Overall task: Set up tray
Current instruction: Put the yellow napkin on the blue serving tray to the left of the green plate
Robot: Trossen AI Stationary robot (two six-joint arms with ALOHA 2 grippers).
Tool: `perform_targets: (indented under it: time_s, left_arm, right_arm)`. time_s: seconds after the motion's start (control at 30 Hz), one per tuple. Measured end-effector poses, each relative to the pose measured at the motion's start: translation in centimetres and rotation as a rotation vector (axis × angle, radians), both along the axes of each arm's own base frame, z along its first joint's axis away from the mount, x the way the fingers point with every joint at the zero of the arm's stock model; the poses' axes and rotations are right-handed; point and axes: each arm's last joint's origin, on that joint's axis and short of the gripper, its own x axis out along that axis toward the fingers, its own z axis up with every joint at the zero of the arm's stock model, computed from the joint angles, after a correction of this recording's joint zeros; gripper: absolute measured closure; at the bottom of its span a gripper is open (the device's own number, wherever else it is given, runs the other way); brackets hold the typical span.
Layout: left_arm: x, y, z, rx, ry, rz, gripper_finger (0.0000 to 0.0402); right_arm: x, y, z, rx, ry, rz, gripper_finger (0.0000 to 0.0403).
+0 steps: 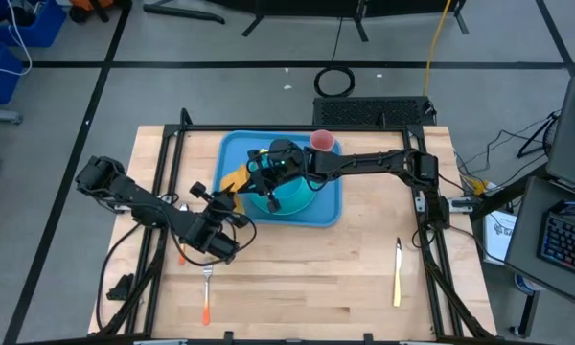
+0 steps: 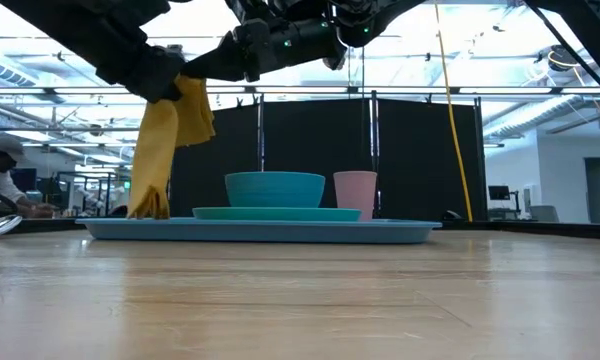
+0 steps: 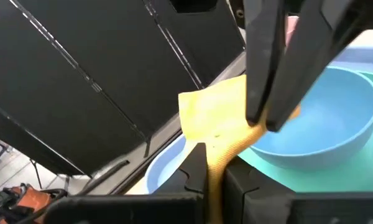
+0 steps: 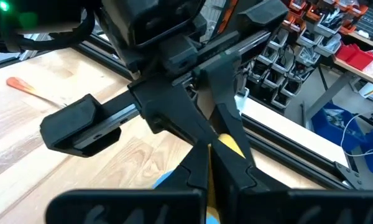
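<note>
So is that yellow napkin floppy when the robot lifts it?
Probably very floppy: in the low view the napkin hangs limp in folds from the pincers down to the tray. It looks light, since thin pinches by the left pincer and right pincer hold it up. It likely sways when moved.

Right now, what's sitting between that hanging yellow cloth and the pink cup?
In the low view, a teal bowl on a teal plate sits between the yellow cloth and the pink cup, all on the tray.
</note>
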Motion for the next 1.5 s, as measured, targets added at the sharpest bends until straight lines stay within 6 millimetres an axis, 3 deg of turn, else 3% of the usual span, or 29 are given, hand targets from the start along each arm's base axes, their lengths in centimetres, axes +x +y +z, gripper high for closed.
perform_targets:
  time_s: [0.7,0.87,1.23,1.5]
  left_arm:
    - [-0.9,-1.3,0.0,0.001,0.026,-0.058,0.0392]
    - [-1.5,-1.3,0.1,-0.001,0.022,-0.05,0.0392]
    - [-2.2,-2.3,0.1,-0.02,-0.041,-0.08,0.0392]
    - [-3.4,-3.0,0.7,0.013,-0.046,-0.129,0.0392]
  right_arm:
    - [0.0,-0.1,0.1,0.002,-0.002,-0.03,0.0381]
    - [0.1,-0.2,0.2,0.005,-0.018,-0.035,0.0336]
    - [-0.2,-0.2,1.6,0.029,-0.052,-0.097,0.0186]
    - [-2.0,-0.1,5.1,0.096,-0.087,-0.107,0.0158]
